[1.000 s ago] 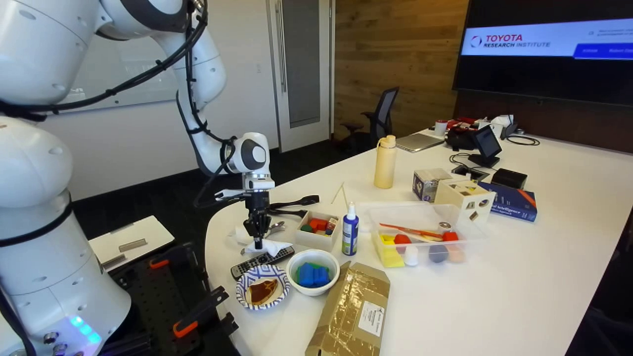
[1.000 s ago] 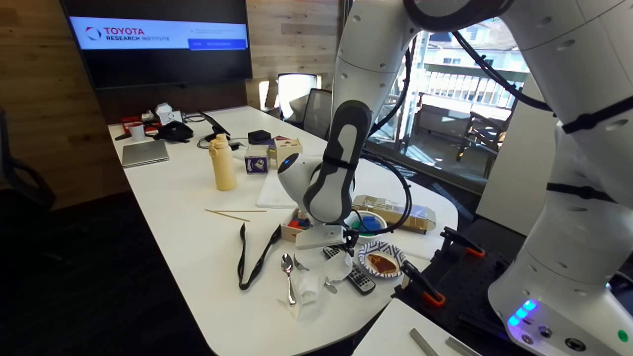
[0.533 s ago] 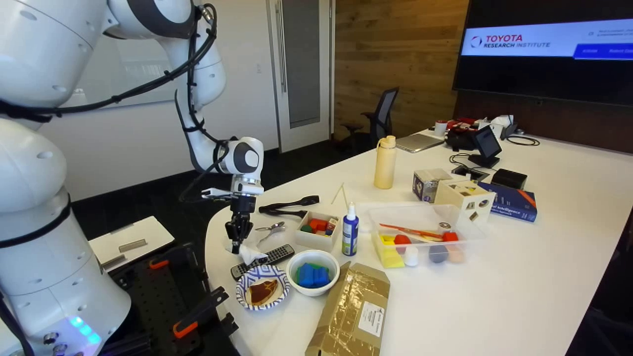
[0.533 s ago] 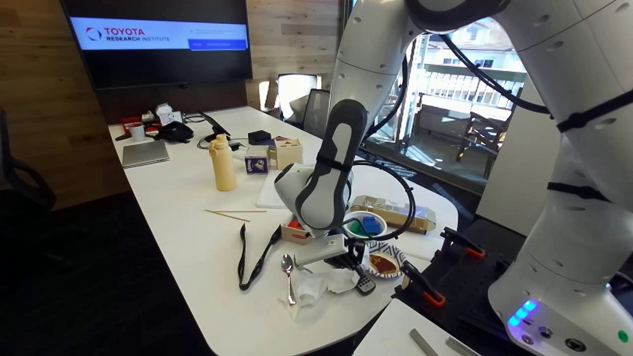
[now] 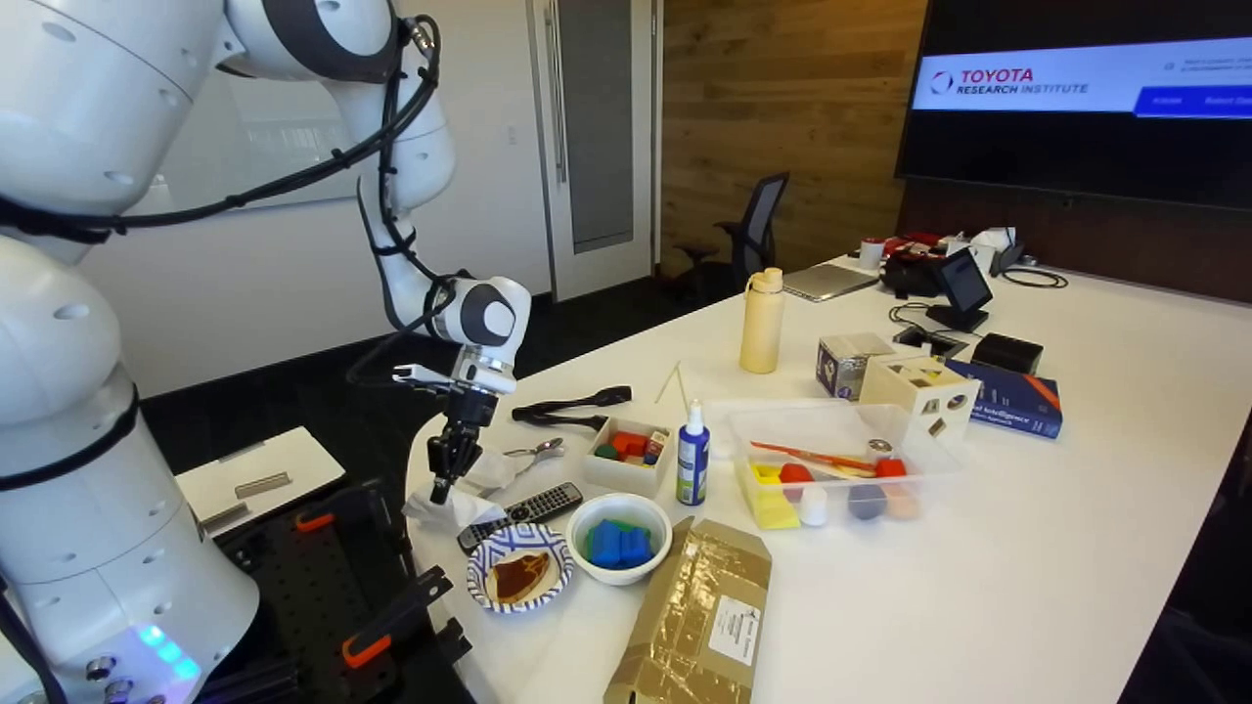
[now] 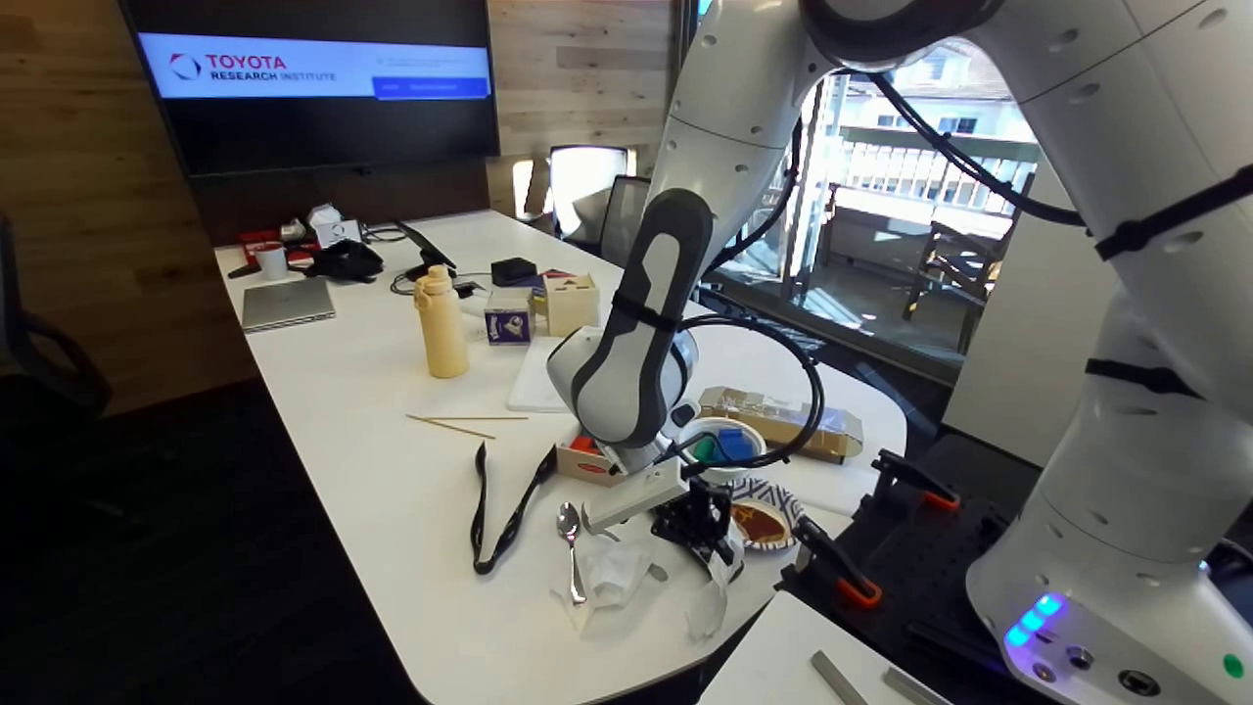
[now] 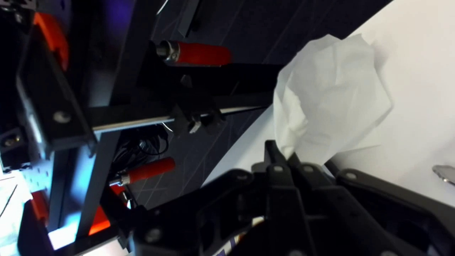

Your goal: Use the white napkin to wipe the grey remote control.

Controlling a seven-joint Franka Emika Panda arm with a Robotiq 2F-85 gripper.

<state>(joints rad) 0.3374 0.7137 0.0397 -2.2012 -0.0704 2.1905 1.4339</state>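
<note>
White napkin (image 7: 337, 92): thin, soft paper look, matt, creased all over. Grey remote control (image 5: 548, 504): plastic, dull. Fingers (image 7: 275, 160): smooth, dark, low shine, small metal pins at the joints. Table (image 5: 929, 587): smooth, low sheen. Spoon (image 6: 568, 523): polished metal, bright highlights. Tongs (image 6: 511, 531): smooth, plastic-looking. Spray bottle (image 5: 693, 462): glossy plastic. Bin (image 5: 841, 422): clear plastic, see-through walls. Box (image 5: 690, 606): cardboard, shiny tape across it. Plate (image 5: 518, 536): printed paper. Sticks (image 6: 475, 419): plain wood look. Drink bottle (image 5: 762, 332): smooth, matt. Laptop (image 6: 287, 305): metal-looking. Wall (image 5: 792, 108): grained wood panelling.
</note>
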